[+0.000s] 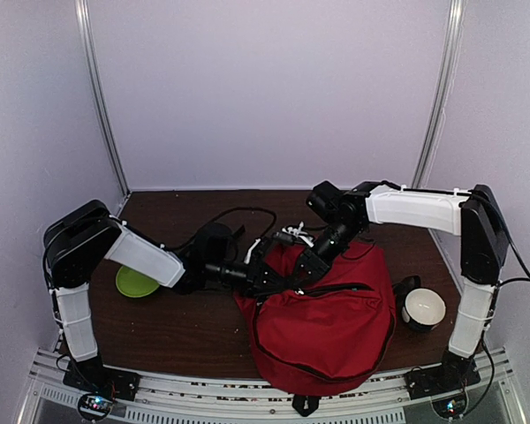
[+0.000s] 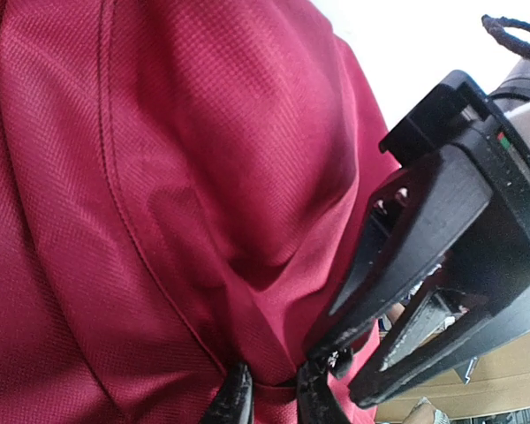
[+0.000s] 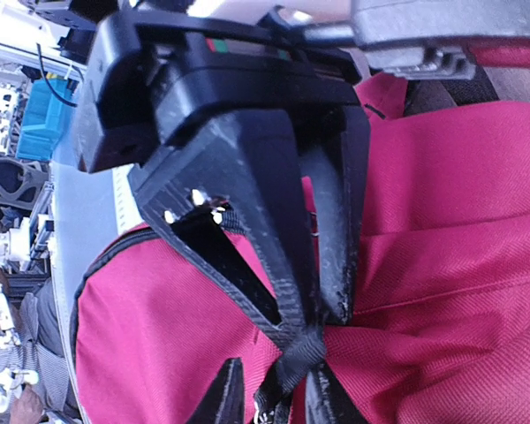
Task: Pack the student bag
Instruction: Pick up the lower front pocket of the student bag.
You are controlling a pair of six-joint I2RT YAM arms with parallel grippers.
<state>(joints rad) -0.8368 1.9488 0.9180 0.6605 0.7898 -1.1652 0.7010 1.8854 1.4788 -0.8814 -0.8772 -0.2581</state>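
Note:
The red student bag (image 1: 327, 327) lies on the table right of centre, and both grippers meet at its upper left corner. My left gripper (image 1: 269, 281) comes in from the left. In the left wrist view this gripper (image 2: 274, 397) is shut on a pinched fold of the bag's red fabric (image 2: 159, 177). My right gripper (image 1: 305, 265) reaches down from the right, and its black fingers (image 2: 397, 265) stand just beside the fold. In the right wrist view the right gripper (image 3: 272, 402) is open over the bag's red fabric, tip to tip with the left gripper (image 3: 322, 322).
A green plate (image 1: 134, 283) lies on the brown table (image 1: 185, 327) behind the left arm. A white bowl (image 1: 422, 307) sits beside a dark object right of the bag. Black cables (image 1: 238, 216) loop behind the grippers. The bag's bottom hangs over the front rail (image 1: 203, 411).

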